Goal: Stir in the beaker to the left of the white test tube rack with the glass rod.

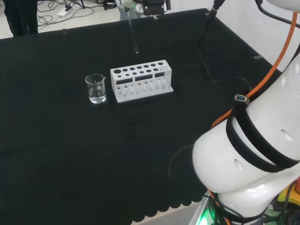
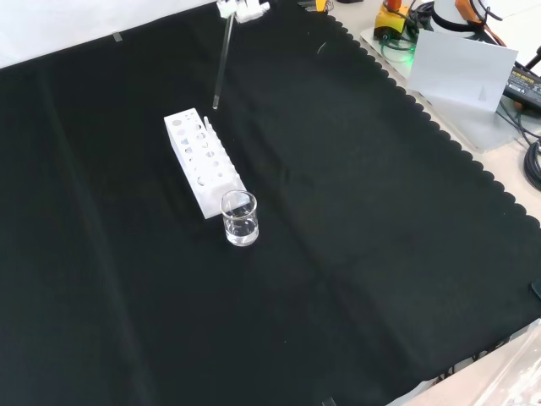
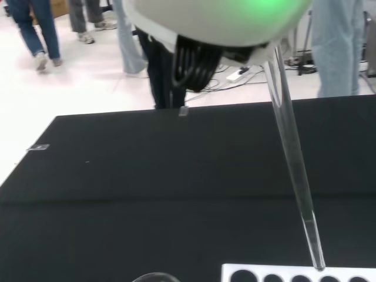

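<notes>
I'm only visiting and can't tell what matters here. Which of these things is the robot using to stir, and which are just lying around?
Part of the job:
glass rod, held by the hand
beaker
white test tube rack, the landmark for finding it

Just lying about:
grey sheet and cables off the cloth

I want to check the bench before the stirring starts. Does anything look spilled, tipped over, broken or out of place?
Nothing stands out. The beaker stands upright beside the rack, with no spill visible on the cloth. The rack sits flat. The hand holds the rod in the air above the rack, and the rod looks whole.
</notes>
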